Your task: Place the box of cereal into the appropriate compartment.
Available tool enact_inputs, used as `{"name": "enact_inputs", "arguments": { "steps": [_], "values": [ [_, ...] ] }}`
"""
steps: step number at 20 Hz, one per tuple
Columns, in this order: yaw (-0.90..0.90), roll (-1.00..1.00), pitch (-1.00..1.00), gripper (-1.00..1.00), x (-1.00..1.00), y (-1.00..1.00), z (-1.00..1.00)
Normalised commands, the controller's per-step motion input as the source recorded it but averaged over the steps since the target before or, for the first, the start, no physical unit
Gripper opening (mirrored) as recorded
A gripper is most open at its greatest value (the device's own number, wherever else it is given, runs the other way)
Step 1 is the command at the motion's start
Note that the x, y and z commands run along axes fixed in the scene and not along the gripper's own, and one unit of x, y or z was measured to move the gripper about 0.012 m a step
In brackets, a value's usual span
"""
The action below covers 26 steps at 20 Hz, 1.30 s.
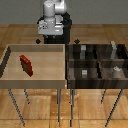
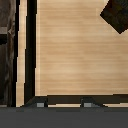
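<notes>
The light wooden tray-topped table (image 1: pixel 35 82) on thin metal legs stands nearest, its front rim closest of all, filling the exterior view's left half. In it, toward its left side and about midway between near and far rims, the small flat red cereal box with darker edges (image 1: pixel 26 64) stands on edge, leaning a little, well apart from every wall.

To the right of the tray, just beside it, stands the dark wooden compartment rack (image 1: pixel 98 62), divided into several bins. Small grey blocks (image 1: pixel 84 73) sit in some of them; one pale block (image 1: pixel 116 70) lies in the near right bin. Their exact shapes are too small to make out.

Behind the tray's far rim, the white and black robot arm (image 1: pixel 52 17) rises, cut off by the picture's upper edge. Its claw (image 1: pixel 50 40) hangs above the far edge of the tray, touching nothing and holding nothing. In the wrist view two grey fingertips (image 2: pixel 39 103) stand well apart, so the claw is wide open, over bare light wood. A dark corner (image 2: pixel 117 15), cut off at that picture's edge, cannot be identified.
</notes>
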Motion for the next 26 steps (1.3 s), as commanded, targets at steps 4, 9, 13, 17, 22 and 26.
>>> {"name": "enact_inputs", "arguments": {
  "steps": [4, 9, 13, 17, 22, 26],
  "values": [
    [0.0, 0.0, 0.0, 1.0, 0.0, 0.0, 0.0],
    [0.0, 0.0, 0.0, 1.0, 0.0, -0.8, 0.0],
    [0.0, 0.0, 0.0, 1.0, 0.0, -1.0, 0.0],
    [0.0, 0.0, 0.0, 1.0, 0.0, -1.0, 0.12],
    [0.0, 0.0, 0.0, 1.0, 0.0, 0.0, 0.4],
    [0.04, 0.0, 0.0, 1.0, 0.0, 0.0, 0.0]
  ]
}}
